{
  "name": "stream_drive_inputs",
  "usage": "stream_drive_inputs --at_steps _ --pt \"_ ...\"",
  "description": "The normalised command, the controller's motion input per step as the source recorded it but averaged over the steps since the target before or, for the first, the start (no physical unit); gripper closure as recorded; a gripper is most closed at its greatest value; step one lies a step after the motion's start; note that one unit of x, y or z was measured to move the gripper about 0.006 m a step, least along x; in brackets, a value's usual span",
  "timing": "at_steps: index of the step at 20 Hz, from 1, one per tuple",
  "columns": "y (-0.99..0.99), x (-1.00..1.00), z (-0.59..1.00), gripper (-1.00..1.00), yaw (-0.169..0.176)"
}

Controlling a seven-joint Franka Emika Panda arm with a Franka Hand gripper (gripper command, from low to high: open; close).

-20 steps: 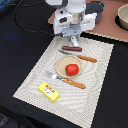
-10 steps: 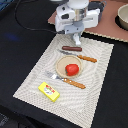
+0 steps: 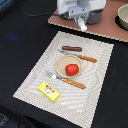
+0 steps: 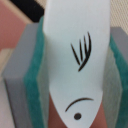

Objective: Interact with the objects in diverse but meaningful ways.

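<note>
Gripper (image 3: 81,22) sits at the far side of the scene, above the far edge of the placemat (image 3: 35,75), over the brown board (image 3: 107,27). Jaws closed on a white toy fish; wrist view shows the flat white piece with black markings pinched between the two teal-green pads (image 4: 36,75), touching both sides. In the exterior view the white toy fish pokes down and out of the gripper, tilted.

Striped placemat lies on the dark surface (image 3: 20,40). Round tan plate (image 3: 61,66) in the middle of the placemat, red tomato (image 3: 72,69) on it. Brown sausage (image 3: 71,48) lies flat just beyond the plate on the far side, apart from the plate rim. Knife with orange handle (image 3: 82,57) at the plate's far-right edge, lying diagonally. Fork with orange handle (image 3: 67,80) at the plate's near side, diagonal, tines toward the exterior view's left. Yellow box (image 3: 49,92) lies flat at the near-left part of the placemat, well apart from the plate.

Beige bowl (image 3: 123,17) at the far right corner on the brown board, partly cut off by the frame.
</note>
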Motion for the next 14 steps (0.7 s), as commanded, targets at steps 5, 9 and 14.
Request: stream_drive_inputs --at_steps 5,9,14 --pt "0.77 0.44 0.77 1.00 0.000" --pt "0.88 0.35 0.40 1.00 0.000" --pt "0.81 0.31 0.20 1.00 0.000"
